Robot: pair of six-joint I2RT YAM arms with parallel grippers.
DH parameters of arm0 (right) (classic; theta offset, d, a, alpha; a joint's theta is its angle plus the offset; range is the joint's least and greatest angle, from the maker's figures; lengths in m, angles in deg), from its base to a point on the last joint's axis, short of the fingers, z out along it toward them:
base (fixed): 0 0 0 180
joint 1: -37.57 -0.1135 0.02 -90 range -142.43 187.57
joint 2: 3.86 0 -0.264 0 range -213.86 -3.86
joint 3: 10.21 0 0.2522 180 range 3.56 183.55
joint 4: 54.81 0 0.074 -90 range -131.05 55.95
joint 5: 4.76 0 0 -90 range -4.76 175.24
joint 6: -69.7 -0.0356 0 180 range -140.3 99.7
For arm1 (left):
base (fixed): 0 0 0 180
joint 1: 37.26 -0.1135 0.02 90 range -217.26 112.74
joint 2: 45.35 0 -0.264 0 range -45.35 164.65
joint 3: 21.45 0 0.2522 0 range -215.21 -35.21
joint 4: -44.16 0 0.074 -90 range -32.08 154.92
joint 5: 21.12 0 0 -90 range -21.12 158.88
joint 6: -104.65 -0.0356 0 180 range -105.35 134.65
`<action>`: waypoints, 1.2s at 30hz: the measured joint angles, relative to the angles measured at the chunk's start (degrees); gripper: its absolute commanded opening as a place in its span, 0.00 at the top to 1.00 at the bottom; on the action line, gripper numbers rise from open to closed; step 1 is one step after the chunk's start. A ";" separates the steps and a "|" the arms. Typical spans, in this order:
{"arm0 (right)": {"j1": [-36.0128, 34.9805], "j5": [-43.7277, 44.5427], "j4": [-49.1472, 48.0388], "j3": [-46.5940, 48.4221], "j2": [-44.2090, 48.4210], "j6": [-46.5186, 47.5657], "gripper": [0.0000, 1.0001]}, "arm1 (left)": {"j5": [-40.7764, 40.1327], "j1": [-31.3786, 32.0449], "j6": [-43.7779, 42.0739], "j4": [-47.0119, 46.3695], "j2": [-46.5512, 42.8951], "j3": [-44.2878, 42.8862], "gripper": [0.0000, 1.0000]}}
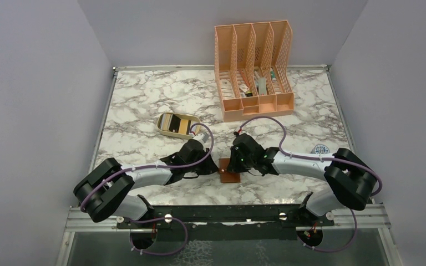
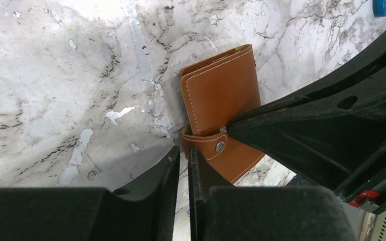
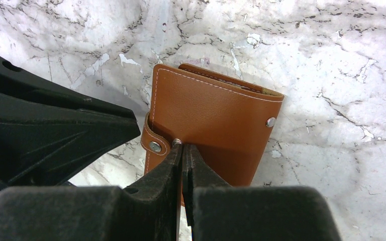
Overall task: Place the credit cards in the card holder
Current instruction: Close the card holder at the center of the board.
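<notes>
Top view: brown leather bifold card holder [image 1: 230,172], closed, on marble table [image 1: 144,100], near half; thin plastic cards [image 1: 178,124] well apart, in beige oval tray [image 1: 160,130].
Left wrist: left gripper [image 2: 183,153] narrow at snap tab [image 2: 203,142], likely to unfasten it.
Right wrist: right gripper [image 3: 183,146] closed, tips apparently pinning the holder.

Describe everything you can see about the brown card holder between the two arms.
The card holder is a tan, leather-looking bifold with pale stitching and metal snap studs. It lies closed and flat on the marble table. A short snap tab curls round one side. The right gripper, shut, has its tips on the cover beside that tab; the left gripper sits at the tab's edge.
</notes>
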 measured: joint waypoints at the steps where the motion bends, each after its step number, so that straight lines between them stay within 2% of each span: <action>1: 0.00 0.00 0.00 0.00 0.00 0.00 0.94 | 0.00 0.00 0.04 -0.20 0.17 0.00 0.86; 10: 0.00 -0.02 -0.04 0.00 0.00 0.02 0.94 | 0.42 -0.02 0.13 -0.83 2.49 -0.66 0.87; 18: 0.00 -0.24 -0.20 0.02 0.13 -0.09 0.84 | 0.55 -0.26 0.09 -0.63 2.91 -1.46 0.87; 26: -0.02 -0.26 0.92 0.02 2.69 -0.26 0.82 | -0.07 -0.50 0.09 1.03 2.49 -3.39 0.89; 36: -0.02 -1.40 0.68 0.02 3.87 -1.31 0.62 | 2.03 -3.80 -0.17 -0.44 2.25 -6.67 0.91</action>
